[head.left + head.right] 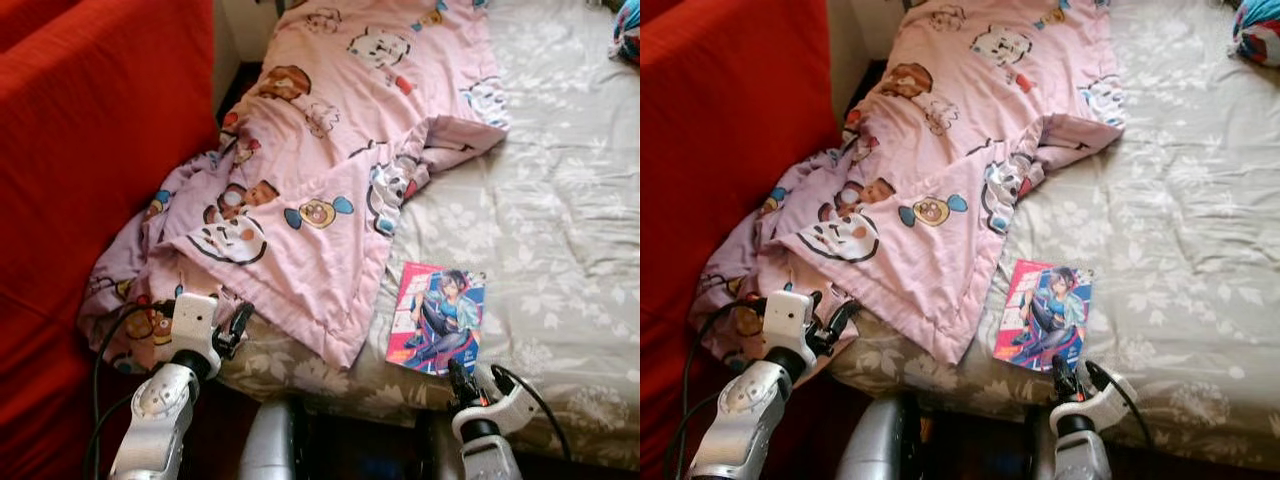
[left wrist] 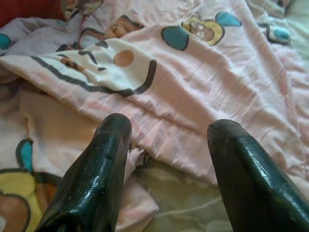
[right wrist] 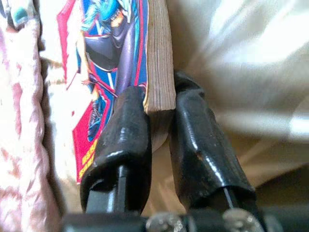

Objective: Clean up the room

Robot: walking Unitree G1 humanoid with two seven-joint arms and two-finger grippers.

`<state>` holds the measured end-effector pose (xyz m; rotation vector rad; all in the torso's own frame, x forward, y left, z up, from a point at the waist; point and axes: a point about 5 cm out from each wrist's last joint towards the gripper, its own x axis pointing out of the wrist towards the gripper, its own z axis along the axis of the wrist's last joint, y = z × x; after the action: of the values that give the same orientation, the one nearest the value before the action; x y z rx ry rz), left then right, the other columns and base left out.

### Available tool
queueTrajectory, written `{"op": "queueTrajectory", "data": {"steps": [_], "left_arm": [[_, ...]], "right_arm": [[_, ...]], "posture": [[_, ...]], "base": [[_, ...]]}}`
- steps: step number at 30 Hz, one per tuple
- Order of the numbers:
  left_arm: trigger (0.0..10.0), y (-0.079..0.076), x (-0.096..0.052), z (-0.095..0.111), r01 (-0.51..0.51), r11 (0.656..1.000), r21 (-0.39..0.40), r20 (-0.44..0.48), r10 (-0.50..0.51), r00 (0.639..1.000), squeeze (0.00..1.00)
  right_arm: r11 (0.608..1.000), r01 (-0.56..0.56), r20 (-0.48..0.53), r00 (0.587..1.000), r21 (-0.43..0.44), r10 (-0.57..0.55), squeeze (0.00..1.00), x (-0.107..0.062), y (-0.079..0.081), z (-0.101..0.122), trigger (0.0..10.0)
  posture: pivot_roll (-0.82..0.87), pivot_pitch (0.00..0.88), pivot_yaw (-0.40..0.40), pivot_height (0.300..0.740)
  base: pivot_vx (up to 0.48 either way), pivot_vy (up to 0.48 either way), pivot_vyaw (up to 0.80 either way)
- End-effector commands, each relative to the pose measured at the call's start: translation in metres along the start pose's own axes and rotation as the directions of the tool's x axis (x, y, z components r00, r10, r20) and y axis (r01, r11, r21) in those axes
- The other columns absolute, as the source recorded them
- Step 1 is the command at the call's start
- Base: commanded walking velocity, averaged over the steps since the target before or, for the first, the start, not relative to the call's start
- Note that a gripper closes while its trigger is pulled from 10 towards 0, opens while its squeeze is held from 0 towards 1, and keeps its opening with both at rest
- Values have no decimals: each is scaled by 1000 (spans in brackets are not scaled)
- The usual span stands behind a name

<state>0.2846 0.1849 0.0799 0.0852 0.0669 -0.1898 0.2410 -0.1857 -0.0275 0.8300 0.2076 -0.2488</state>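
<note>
Floral bed [image 1: 560,220] — right tool [image 3: 159,108] clamping comic book [image 1: 438,318], pink blanket [image 1: 330,150] beside

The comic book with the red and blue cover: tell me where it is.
The comic book with the red and blue cover lies on the grey floral bedsheet near the bed's front edge, just right of the pink cartoon-print blanket, its near corner pinched by the right end effector.

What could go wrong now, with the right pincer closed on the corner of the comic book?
1. The right pincer grips the comic book only at one corner, so it may swing, bend or slip out when lifted.
2. The book lies close to the pink blanket; a sideways pull may drag that edge.
3. The left pincer is open just above the blanket's folds, so the fabric could catch on its fingers.
</note>
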Motion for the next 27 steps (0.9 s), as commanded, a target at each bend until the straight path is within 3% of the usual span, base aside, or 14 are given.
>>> {"op": "queueTrajectory", "data": {"steps": [1, 5, 9, 10, 11, 15, 16, 17, 18, 21, 27], "left_arm": [[10000, 2, -2, -8, -19, 1000, 0, -21, 19, 1000, 0], [10000, 0, 3, -9, -30, 1000, -9, -16, 29, 999, 0], [10000, 1, 5, -12, -62, 997, -36, -10, 62, 998, 0], [10000, 1, 5, -12, -62, 997, -36, -10, 62, 998, 0], [10000, 1, 7, -13, -78, 996, -53, -8, 78, 997, 0], [10000, 2, 9, -15, -110, 990, -89, -5, 110, 994, 0], [10000, 3, 10, -16, -126, 986, -109, 0, 127, 992, 0], [10000, 3, 10, -16, -126, 986, -109, 0, 127, 992, 0], [10000, 3, 10, -18, -141, 982, -128, -5, 142, 990, 0], [10000, 3, 7, -23, -161, 975, -151, -20, 160, 987, 0], [10000, 7, 0, -34, -198, 965, -170, -52, 192, 980, 0]], "right_arm": [[999, 27, 65, 998, -44, -24, 0, -1, 2, 7, 0], [994, 26, 101, 995, -106, -15, 0, 3, 10, 13, 0], [962, 0, 129, 991, -275, 37, 0, 10, 25, 26, 0], [962, 0, 129, 991, -275, 37, 0, 10, 25, 26, 0], [933, -8, 133, 989, -361, 60, 0, 14, 31, 31, 10000], [857, -35, 122, 986, -514, 113, 0, 20, 44, 40, 10000], [804, -67, 106, 981, -590, 160, 0, 23, 53, 44, 10000], [804, -67, 106, 981, -590, 160, 0, 23, 53, 44, 10000], [760, -72, 87, 982, -646, 168, 0, 25, 56, 44, 10000], [778, -76, 109, 977, -623, 183, 0, 25, 58, 47, 10000], [766, -33, 94, 988, -642, 122, 0, 22, 48, 44, 10000]], "posture": [[55, 92, 79, 616], [49, 75, 67, 616], [34, 44, 40, 616], [34, 44, 40, 616], [29, 34, 30, 616], [22, 24, 14, 616], [17, 23, 4, 616], [17, 23, 4, 616], [13, 20, -3, 616], [9, 18, -11, 621], [10, 19, -14, 661]], "base": [[0, 0, 0], [0, 0, 0], [0, 0, 0], [0, 0, 0], [0, 0, 0], [0, 0, 0], [0, 0, 0], [0, 0, 0], [0, 0, 0], [0, 0, 0], [0, 0, 0]]}}
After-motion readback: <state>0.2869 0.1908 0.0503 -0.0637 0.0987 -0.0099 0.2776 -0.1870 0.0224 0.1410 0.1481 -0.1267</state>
